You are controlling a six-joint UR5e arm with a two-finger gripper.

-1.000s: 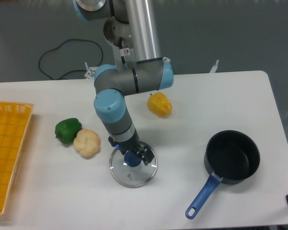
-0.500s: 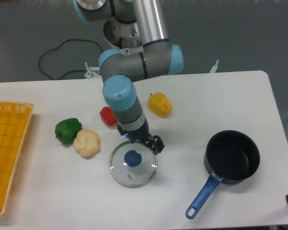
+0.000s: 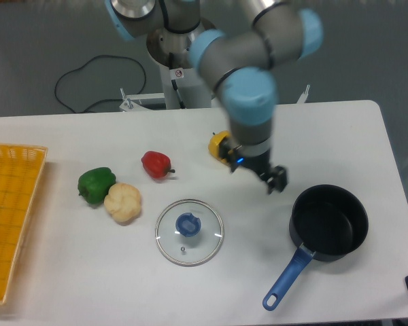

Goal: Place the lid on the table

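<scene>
— Lid (image 3: 189, 231) status? 
— Flat on the table (image 3: 340, 136), knob up, left of the pan (image 3: 328, 223) and well apart from it. Looks placed.
— Gripper (image 3: 272, 181)? 
— Up and away, hanging just beside the pan's upper-left rim, blurred. Holding nothing; jaws seemingly parted, though hard to tell for sure.
— Best way to finish? 
— Probably just retreat high and clear. Avoid dipping toward the pan rim or brushing the yellow pepper (image 3: 218, 144), half hidden behind the wrist.
— Anything near the lid? 
— Cauliflower (image 3: 123, 202) farther from the pan, near the lid's rim but not touching; red pepper (image 3: 156, 164) above it. No need to go back there.
</scene>
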